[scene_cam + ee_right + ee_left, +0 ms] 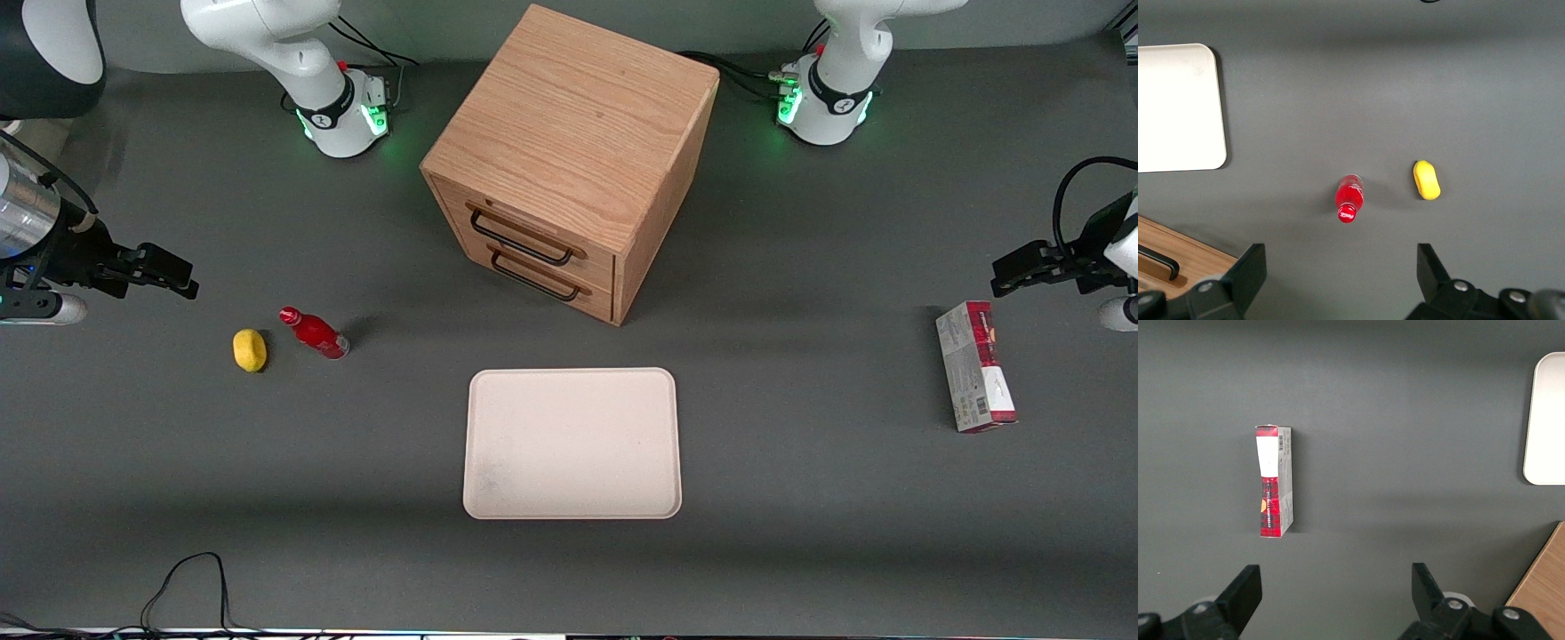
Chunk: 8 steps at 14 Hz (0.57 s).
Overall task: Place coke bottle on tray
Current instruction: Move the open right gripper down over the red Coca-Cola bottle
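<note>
Carton point(1274, 482) seen from left hand point(1338, 273)

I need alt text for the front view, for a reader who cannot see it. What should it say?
A red coke bottle lies on a grey table beside a yellow lump, apart from the empty cream tray near the camera. The open gripper hangs above the table near the bottle, holding nothing. A wooden drawer cabinet stands farther from the camera than the tray.

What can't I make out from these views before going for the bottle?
- Bottle label: too small to read in any view.
- Tray: cut off by the right wrist view's edge.
- Drawer contents: cabinet shut, front view.
- End effector: open, high above the table, height unclear.
</note>
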Each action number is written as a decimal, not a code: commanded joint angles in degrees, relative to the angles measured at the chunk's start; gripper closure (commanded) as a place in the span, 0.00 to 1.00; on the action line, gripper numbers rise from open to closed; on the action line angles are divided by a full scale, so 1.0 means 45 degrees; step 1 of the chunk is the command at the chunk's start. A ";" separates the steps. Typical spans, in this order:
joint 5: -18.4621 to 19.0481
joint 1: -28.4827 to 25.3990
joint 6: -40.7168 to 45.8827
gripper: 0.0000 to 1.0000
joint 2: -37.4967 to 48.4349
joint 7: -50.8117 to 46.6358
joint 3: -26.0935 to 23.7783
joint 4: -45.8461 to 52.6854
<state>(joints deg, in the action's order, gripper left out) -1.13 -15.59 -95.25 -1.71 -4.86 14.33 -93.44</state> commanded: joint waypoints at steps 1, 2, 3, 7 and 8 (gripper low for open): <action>0.0036 0.0124 0.0385 0.00 -0.0147 0.0220 -0.0097 0.0393; 0.0036 0.0105 0.0385 0.00 -0.0166 0.0181 -0.0117 0.0373; 0.0016 0.0105 0.0385 0.00 -0.0186 0.0104 -0.0136 0.0238; -0.0062 0.0086 -0.0701 0.00 -0.0050 0.0317 -0.0254 -0.2255; -0.0062 0.0047 -0.1579 0.00 0.0183 0.0318 -0.0273 -0.3211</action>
<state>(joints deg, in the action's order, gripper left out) -1.17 -15.59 -96.51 -2.67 -4.80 13.48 -100.30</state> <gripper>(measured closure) 0.000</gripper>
